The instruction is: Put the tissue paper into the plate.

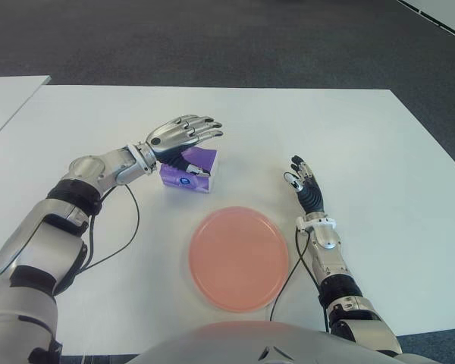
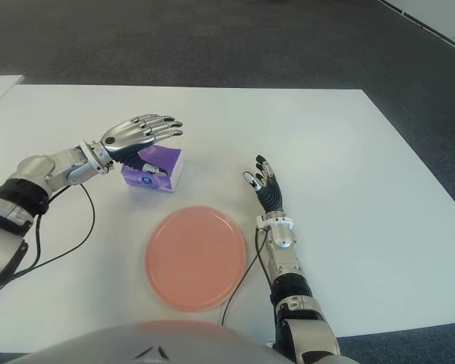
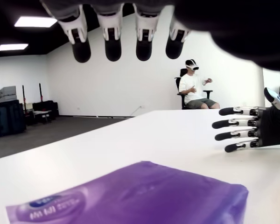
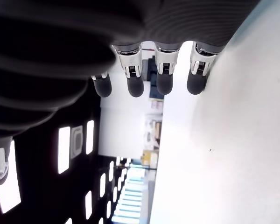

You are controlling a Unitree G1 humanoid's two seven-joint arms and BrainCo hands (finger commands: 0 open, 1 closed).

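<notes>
Beneath left hand (image 1: 183, 134): tissue pack (image 3: 140, 193)

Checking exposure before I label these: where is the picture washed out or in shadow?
Right wrist view: the table is blown out to bare white. Left wrist view: the right hand shows dark against the bright wall. Eye views: even light, a soft shadow beside the tissue pack.

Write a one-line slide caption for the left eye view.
Left hand open above purple tissue pack; round pink plate waits nearby.
</notes>
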